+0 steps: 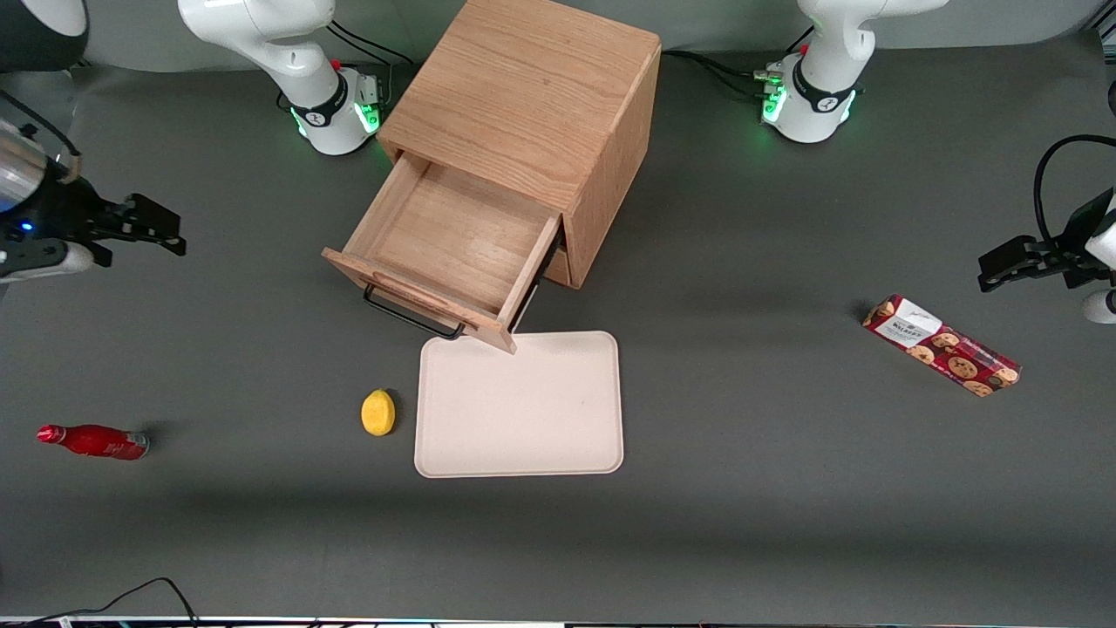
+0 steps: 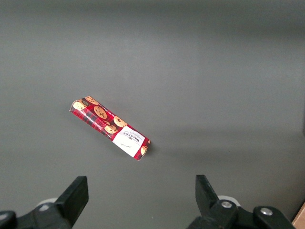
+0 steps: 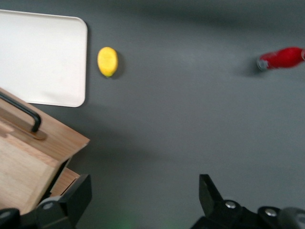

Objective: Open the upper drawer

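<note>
The light oak cabinet (image 1: pixel 523 96) stands at the middle of the table. Its upper drawer (image 1: pixel 453 253) is pulled far out, its plain wooden tray bare, and its thin black wire handle (image 1: pixel 410 316) faces the front camera. The drawer (image 3: pixel 24 162) and its handle (image 3: pixel 21 112) also show in the right wrist view. My right gripper (image 1: pixel 161 228) is open and empty. It hangs above the table toward the working arm's end, well apart from the drawer. In the right wrist view the gripper (image 3: pixel 143 191) has only grey table between its fingers.
A white tray (image 1: pixel 519 406) lies on the table just in front of the open drawer, with a yellow lemon (image 1: pixel 377 412) beside it. A red bottle (image 1: pixel 94 441) lies toward the working arm's end. A cookie box (image 1: pixel 942 345) lies toward the parked arm's end.
</note>
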{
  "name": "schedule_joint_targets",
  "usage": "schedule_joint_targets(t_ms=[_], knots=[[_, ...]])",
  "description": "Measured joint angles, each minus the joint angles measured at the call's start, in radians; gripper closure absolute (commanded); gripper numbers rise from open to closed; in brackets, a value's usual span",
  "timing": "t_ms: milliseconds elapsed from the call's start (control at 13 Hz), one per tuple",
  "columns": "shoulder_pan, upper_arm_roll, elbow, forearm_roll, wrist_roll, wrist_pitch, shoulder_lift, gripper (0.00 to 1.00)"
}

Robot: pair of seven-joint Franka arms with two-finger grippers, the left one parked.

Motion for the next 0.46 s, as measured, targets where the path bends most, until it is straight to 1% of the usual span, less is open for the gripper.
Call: schedule_joint_targets(t_ms=[154,462], knots=[[-0.039,0.010,-0.009,0.000,0.000,0.002,-0.008,0.00],[-0.045,0.011,-0.005,0.000,0.000,0.006,-0.008,0.00]])
